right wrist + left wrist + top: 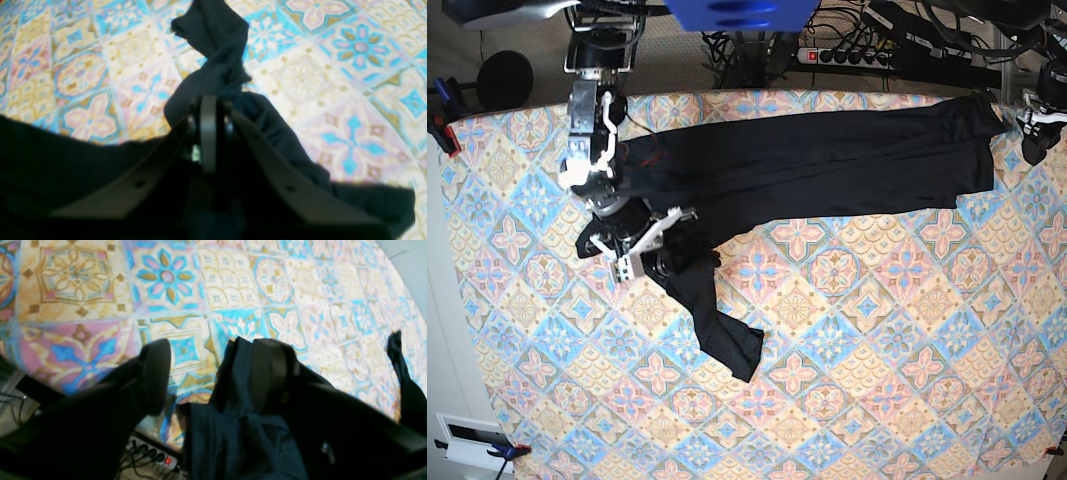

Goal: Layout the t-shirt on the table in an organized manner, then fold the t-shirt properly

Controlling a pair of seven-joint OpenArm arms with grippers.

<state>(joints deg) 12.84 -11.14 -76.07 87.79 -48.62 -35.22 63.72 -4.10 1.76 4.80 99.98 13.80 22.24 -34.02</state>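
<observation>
Right pincer point(208, 130) pressed together on bunched black t-shirt point(807, 165) at left of base frame, left pincer point(213, 373) spread at upper right, both fingers clear of cloth, shirt stretched across top of patterned table point(847, 380), sleeve trailing toward centre

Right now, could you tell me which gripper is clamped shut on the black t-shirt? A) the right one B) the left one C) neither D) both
A: in the right wrist view the right gripper pinches the black t-shirt, while the left gripper stands open, both fingers clear of the cloth.
</observation>
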